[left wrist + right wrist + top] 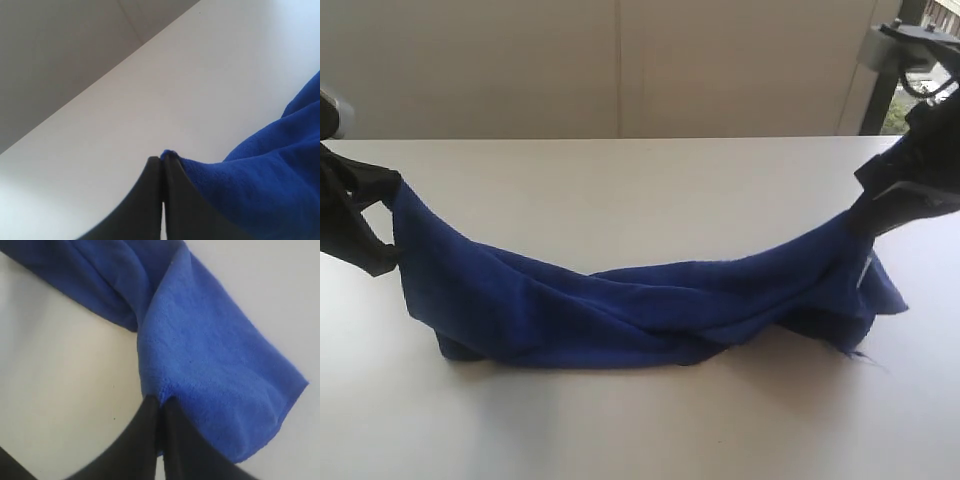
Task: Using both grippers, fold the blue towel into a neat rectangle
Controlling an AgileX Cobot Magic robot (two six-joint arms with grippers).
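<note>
The blue towel [640,305] hangs in a sagging band across the white table [620,190], its middle bunched in folds on the surface. My left gripper [392,200] is shut on the towel's left corner, lifted above the table. The left wrist view shows that gripper [162,159] pinching the corner of the towel [265,185] between closed jaws. My right gripper [860,215] is shut on the right corner, also raised. In the right wrist view that gripper [161,402] clamps the towel's edge [210,365], and a flap hangs past it. A small white tag [866,270] shows near the right end.
A pale wall [620,60] stands behind the table's far edge. The grey camera mount of my right arm shows at the back right corner. Bare white tabletop lies in front of and behind the towel.
</note>
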